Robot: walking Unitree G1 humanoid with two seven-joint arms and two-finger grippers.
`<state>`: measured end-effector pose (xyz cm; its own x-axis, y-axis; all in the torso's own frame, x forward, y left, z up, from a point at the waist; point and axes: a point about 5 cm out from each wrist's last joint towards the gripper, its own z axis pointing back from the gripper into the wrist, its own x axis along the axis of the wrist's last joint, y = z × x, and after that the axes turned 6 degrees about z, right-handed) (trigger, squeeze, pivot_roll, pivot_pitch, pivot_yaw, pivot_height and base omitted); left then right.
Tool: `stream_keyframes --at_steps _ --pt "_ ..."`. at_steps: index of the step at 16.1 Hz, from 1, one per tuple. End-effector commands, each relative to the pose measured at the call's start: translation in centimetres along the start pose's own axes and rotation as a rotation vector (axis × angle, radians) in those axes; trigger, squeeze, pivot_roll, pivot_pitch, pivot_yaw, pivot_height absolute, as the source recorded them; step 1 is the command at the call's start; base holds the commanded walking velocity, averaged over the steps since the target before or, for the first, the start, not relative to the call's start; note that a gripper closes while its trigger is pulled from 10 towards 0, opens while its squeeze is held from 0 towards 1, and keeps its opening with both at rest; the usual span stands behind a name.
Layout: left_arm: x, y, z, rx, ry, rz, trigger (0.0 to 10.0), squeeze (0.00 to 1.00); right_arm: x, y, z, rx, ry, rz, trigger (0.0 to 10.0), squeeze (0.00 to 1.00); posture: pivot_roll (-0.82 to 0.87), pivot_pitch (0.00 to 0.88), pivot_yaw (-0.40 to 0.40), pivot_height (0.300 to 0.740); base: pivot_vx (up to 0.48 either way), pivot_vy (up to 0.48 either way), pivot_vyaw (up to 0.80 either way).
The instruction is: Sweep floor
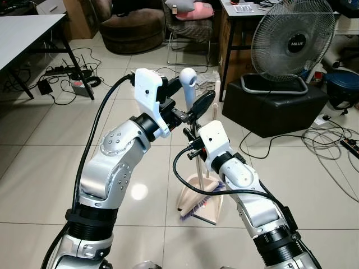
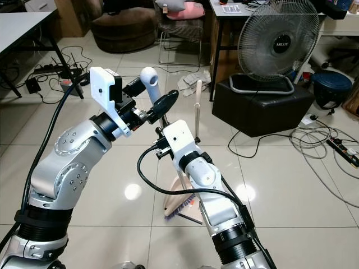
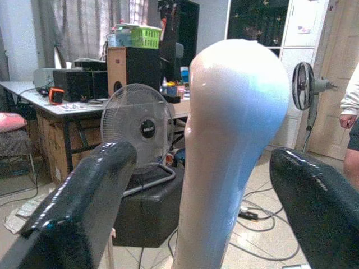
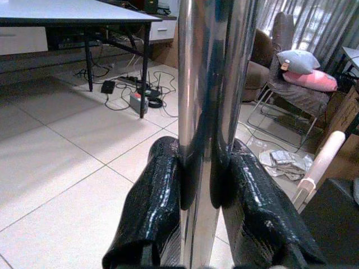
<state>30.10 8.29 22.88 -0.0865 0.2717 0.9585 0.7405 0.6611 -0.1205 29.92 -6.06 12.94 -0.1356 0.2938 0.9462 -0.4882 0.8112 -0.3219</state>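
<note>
Above the dustpan [image 1: 197,200], you hold the broom.
Right gripper [image 4: 197,193] clamps the pole [image 4: 205,84]; close the open left gripper [image 3: 196,185] on its handle [image 3: 233,140] before sweeping.

- Fan [image 1: 293,38]: hub badge carried white lettering on black, read as "MILUX" in both eye views.
- Same fan in the left wrist view [image 3: 140,130]: hub badge was visible, text too small to read.
- Desk behind the fan [image 1: 242,8]: flat item with printed rows lay on top, characters not legible.
- Nothing else readable in any view.
</note>
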Motion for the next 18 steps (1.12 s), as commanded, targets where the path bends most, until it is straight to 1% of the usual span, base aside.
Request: stream_keyframes --at_steps 1,2,3,4,5,13,14,16,17,18 --pt "0.14 0.19 -0.15 0.005 -0.008 -0.003 1.4 0.00 1.59 -0.12 -0.42 0.005 -0.075 0.021 10.0 0.00 -0.06 0.044 0.059 0.740 0.000 0.000 0.00" --pt "0.18 0.21 -0.18 0.008 -0.011 -0.002 0.0 0.00 1.61 -0.13 -0.45 0.005 -0.075 0.022 10.0 0.00 -0.06 0.043 0.059 0.740 0.000 0.000 0.00" --pt "0.19 0.21 -0.19 0.010 -0.011 -0.005 0.4 0.00 1.62 -0.14 -0.46 0.005 -0.076 0.022 10.0 0.00 -0.06 0.043 0.059 0.740 0.000 0.000 0.00" --pt "0.22 0.28 -0.20 0.019 -0.010 -0.014 7.8 0.00 1.65 -0.18 -0.48 0.001 -0.077 0.023 10.0 0.00 -0.06 0.042 0.058 0.740 0.000 0.000 0.00" --pt "0.22 0.31 -0.24 0.023 -0.011 -0.016 10.0 0.00 1.69 -0.30 -0.55 -0.008 -0.078 0.024 10.0 0.00 -0.06 0.041 0.057 0.740 0.000 0.000 0.00" --pt "0.03 0.07 -0.31 0.013 -0.016 -0.007 10.0 0.00 1.89 0.05 -0.76 -0.006 -0.084 0.024 10.0 0.00 -0.06 0.030 0.052 0.740 0.000 0.000 0.00" --pt "0.03 0.03 -0.29 0.009 -0.017 -0.004 6.2 0.00 1.89 0.09 -0.74 -0.005 -0.085 0.024 10.0 0.00 -0.06 0.024 0.050 0.740 0.000 0.000 0.00" --pt "0.03 0.02 -0.26 0.008 -0.018 -0.003 2.6 0.00 1.88 0.14 -0.75 -0.003 -0.086 0.023 10.0 0.00 -0.06 0.024 0.051 0.740 0.000 0.000 0.00" --pt "0.07 -0.04 -0.23 0.003 -0.023 0.002 0.0 0.00 1.89 0.18 -0.72 -0.003 -0.086 0.023 10.0 0.00 -0.06 0.023 0.052 0.740 0.000 0.000 0.00" --pt "0.07 -0.10 -0.23 -0.003 -0.024 0.005 0.0 0.00 1.88 0.19 -0.71 -0.004 -0.086 0.022 10.0 0.00 -0.06 0.023 0.052 0.740 0.000 0.000 0.00"
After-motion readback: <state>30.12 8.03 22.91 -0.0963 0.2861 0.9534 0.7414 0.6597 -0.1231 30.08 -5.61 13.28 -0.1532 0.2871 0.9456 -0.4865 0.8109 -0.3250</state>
